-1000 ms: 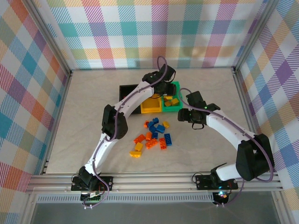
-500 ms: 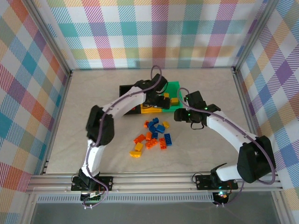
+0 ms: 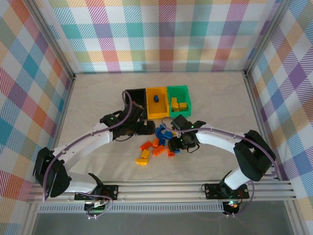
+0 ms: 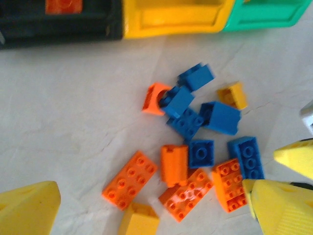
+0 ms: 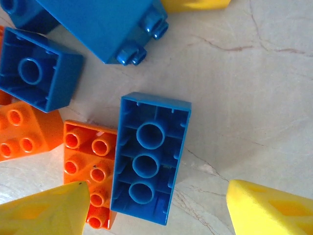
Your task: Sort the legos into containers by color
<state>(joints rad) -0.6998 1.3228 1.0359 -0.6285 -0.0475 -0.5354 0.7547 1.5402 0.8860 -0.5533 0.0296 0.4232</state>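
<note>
Currently left gripper (image 4: 150, 188) spread wide, nothing gripped; right gripper (image 5: 157, 186) apart, straddling upturned blue rectangular plastic lego (image 5: 149, 156).

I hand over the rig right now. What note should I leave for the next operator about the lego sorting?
Left gripper: open, empty, over the loose pile.
Right gripper: open, astride an upside-down blue brick, not gripping it.
Done: one orange brick in the black bin, a blue one in the yellow bin, yellow ones in the green bin.
Left to do: about a dozen orange, blue and yellow bricks on the table.
</note>
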